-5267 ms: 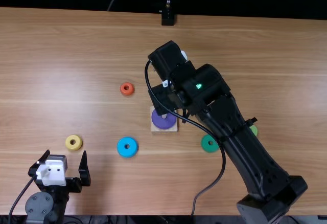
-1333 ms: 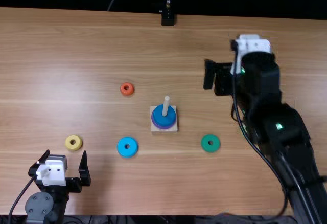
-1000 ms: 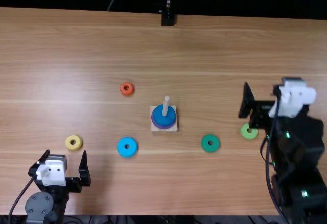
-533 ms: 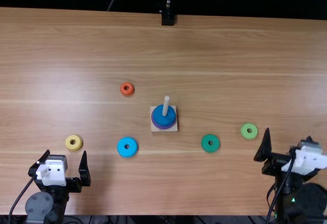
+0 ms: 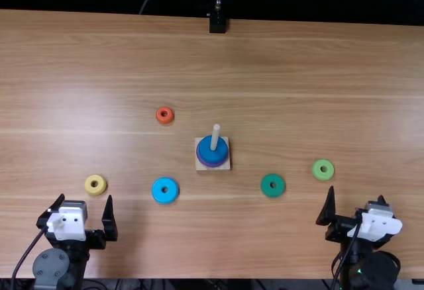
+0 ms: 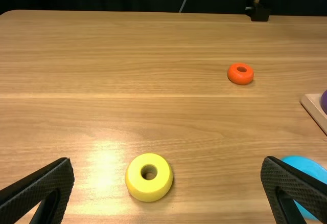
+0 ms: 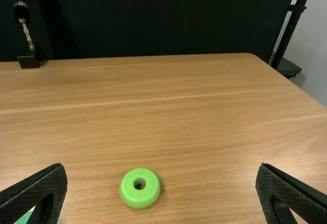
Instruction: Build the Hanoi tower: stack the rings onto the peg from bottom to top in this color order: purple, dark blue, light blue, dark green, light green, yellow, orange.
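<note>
Left hand (image 5: pixel 86 198) and right hand (image 5: pixel 356 193) stood wide open, empty, at the near side. Dark blue ring (image 5: pixel 206 149) sat over purple ring (image 5: pixel 211 165) on the peg (image 5: pixel 215 137); light blue ring (image 5: pixel 165 198) lay nearer, left. Risk: lowered off-centre, it could have snagged the peg tip and tilted.

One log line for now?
peg: purple, dark blue above | likely next: light blue, off peg | left gripper: open, empty | right gripper: open, empty
</note>
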Available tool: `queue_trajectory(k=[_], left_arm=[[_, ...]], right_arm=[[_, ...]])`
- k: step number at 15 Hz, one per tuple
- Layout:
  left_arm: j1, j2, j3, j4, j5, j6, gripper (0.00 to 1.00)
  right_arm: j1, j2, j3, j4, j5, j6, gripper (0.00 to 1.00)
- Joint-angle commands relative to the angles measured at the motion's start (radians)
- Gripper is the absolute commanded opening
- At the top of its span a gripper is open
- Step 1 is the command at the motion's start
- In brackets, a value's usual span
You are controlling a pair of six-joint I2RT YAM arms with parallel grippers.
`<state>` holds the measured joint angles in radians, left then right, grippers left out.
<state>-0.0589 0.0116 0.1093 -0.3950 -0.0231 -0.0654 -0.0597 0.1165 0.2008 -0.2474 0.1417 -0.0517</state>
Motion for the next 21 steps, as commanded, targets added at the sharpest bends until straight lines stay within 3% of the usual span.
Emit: queue_trajectory(k=[1,2,5,6,9,11,21], left_arm=[[0.001,-0.012,-0.109,-0.074,-0.006,0.007,1.00],[0.001,-0.012,-0.109,-0.074,-0.006,0.007,1.00],[0.001,-0.012,-0.109,-0.074,-0.006,0.007,1.00],[0.001,-0.012,-0.109,-0.074,-0.006,0.007,1.00],[0.001,-0.012,-0.109,-0.074,-0.006,0.007,1.00],[0.001,-0.012,-0.109,-0.074,-0.006,0.007,1.00],[0.001,-0.012,-0.109,-0.074,-0.006,0.007,1.00]], right_arm=[[-0.003,-0.023,-0.024,0.007,-0.004,-0.002,1.00],[0.000,-0.025,-0.035,0.003,-0.006,-0.002,1.00],[-0.002,-0.037,-0.070,-0.006,-0.074,-0.002,1.00],[-0.002,-0.051,-0.084,-0.008,-0.083,-0.009,1.00],[0.000,-0.064,-0.126,-0.004,-0.086,-0.011,1.00],[0.001,-0.074,-0.156,-0.002,-0.103,-0.013,1.00],[-0.012,-0.117,-0.187,-0.076,-0.103,-0.002,1.00]])
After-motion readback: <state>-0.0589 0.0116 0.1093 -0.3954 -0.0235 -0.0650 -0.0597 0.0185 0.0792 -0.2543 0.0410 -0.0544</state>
